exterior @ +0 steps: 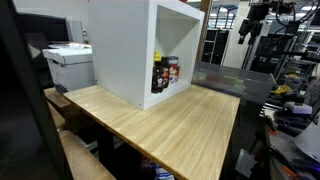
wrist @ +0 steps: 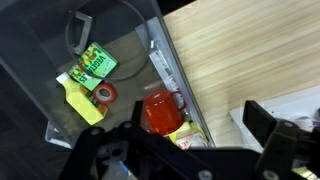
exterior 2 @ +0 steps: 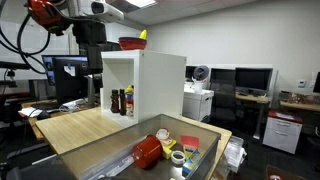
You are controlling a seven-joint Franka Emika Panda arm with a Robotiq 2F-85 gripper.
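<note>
The red plastic container (wrist: 160, 112) lies on its side in a clear plastic bin (wrist: 166, 68), against the wall that runs along the wooden table (wrist: 240, 50); it is the thing closest under the gripper (wrist: 188, 145), whose jaws stand wide apart and hold nothing, well above the bin and touching none of its contents; in an exterior view the same container (exterior 2: 147, 150) shows near the middle of the bin (exterior 2: 205, 131) at the table's end; beside it in the wrist view lie a roll of red tape (wrist: 103, 93), a yellow block (wrist: 84, 104) and a green packet (wrist: 95, 63) with dark lettering; a black cable loop (wrist: 78, 25) sits further off; on the table stands a white open-fronted box (exterior: 125, 50) with dark bottles (exterior: 165, 72) inside, their labels coloured but illegible; in an exterior view a red bowl (exterior 2: 130, 43) and a yellow object (exterior 2: 143, 35) rest on top of the box; a white lidded box stands beyond the table.
</note>
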